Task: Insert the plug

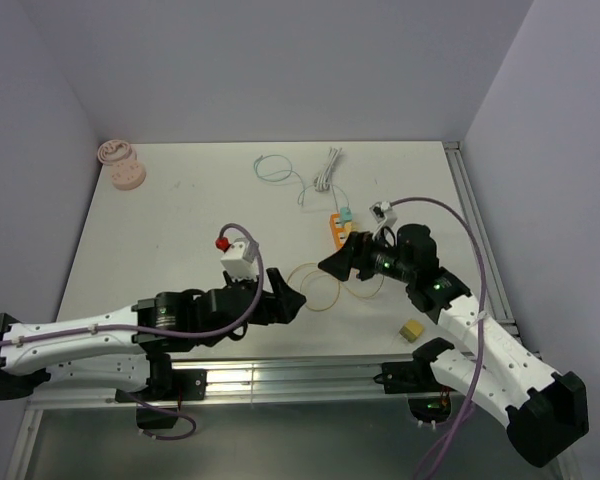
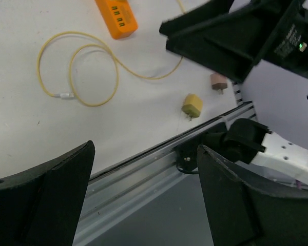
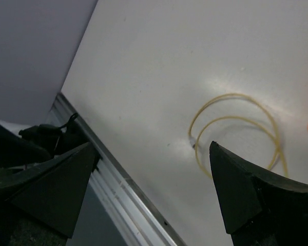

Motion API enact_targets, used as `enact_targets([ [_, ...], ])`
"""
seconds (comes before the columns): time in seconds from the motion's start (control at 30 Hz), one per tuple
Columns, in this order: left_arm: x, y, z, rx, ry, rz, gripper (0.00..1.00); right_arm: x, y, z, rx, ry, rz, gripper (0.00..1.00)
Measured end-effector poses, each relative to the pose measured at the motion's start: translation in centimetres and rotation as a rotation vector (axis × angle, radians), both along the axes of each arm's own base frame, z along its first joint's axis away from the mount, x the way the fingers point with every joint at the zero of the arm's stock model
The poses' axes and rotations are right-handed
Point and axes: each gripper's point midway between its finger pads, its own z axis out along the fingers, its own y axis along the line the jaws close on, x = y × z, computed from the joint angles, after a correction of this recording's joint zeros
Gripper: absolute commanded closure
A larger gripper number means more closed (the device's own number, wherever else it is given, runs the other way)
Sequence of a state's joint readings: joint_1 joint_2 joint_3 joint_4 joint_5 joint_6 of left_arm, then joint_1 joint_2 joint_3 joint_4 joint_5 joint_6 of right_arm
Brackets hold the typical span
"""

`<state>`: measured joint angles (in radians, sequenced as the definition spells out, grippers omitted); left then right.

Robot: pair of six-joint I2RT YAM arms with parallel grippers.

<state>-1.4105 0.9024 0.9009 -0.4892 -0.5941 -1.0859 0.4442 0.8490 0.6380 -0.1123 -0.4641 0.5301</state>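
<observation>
Pickup looks next: left gripper [image 2: 146, 154] and right gripper [image 3: 153, 148] gape empty, so one must descend onto the yellow plug [image 2: 192, 105].

Left arm [image 1: 90, 335]: stretches from 8 o'clock toward centre; left gripper [image 1: 288, 293] empty, fingers [image 2: 46, 200] wide apart.
Right arm [image 1: 480, 340]: bends in from 4 o'clock; right gripper [image 1: 342, 258] empty, fingers [image 3: 246, 195] wide apart.

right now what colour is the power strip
Orange, the rectangular plastic power strip; best in the left wrist view.
</observation>
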Motion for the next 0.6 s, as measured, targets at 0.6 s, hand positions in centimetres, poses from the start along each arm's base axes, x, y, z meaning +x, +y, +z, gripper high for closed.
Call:
enact_targets([
  [0.6,9.1,4.0,-2.9,0.06,0.216,0.223,0.0,-8.2,1.4,-6.0,0.016,0.058,0.156,0.04],
])
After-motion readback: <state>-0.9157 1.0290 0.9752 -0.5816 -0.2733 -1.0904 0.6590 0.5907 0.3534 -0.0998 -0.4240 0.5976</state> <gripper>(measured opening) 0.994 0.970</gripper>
